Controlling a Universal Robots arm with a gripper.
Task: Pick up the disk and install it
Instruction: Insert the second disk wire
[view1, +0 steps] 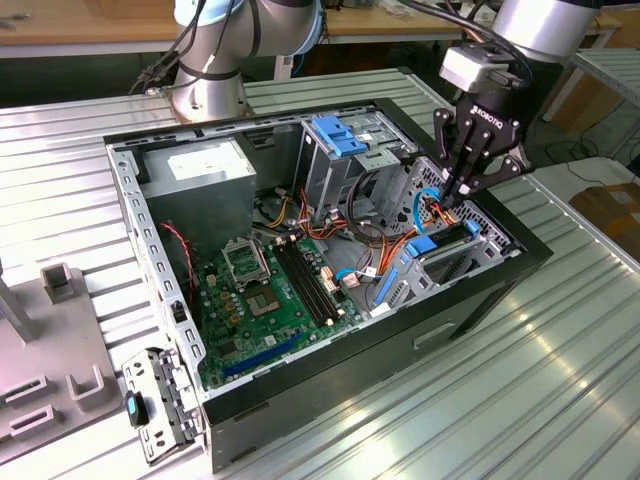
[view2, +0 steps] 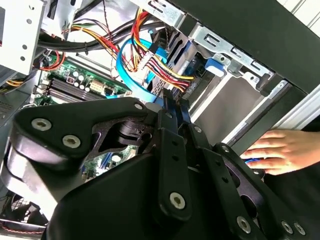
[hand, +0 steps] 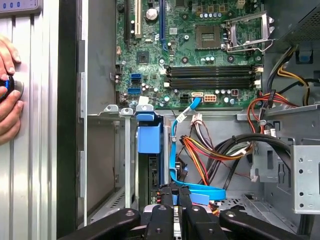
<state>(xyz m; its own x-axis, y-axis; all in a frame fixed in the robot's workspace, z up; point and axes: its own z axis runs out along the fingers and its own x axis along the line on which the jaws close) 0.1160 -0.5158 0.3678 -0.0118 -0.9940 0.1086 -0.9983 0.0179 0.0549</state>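
The black two-fingered robot hand (view1: 455, 195) is hanging low inside the open black-and-grey metal computer case (view1: 480, 300), which is lying on its side on the ribbed aluminium bench (view1: 560, 380). In the exterior view its fingertips are reaching down among the orange, red and yellow wire bundle (view1: 432, 208) and a looping light-blue flat data cable (view1: 417, 205), right above the metal drive cage at the case's end towards the exterior view's right.

In the first wrist view the hand (hand: 175, 195) is showing its fingers (hand: 167, 194) pressed close together with hardly a gap. Whether they are pinching anything I cannot tell.

The disk, a flat grey drive framed by bright blue plastic carrier rails (view1: 423, 243), is sitting edge-on in the slot of that cage. In the first wrist view its blue rail end (hand: 150, 135) is lying just beside the fingertips, between them and the case's side wall. Contact between the two is not clear.

The green motherboard (view1: 280, 290) is lying well apart from the hand, deeper in the case.

A person's hand (hand: 7, 95) is resting on the bench outside the case wall, and is appearing too in the second wrist view (view2: 280, 150).
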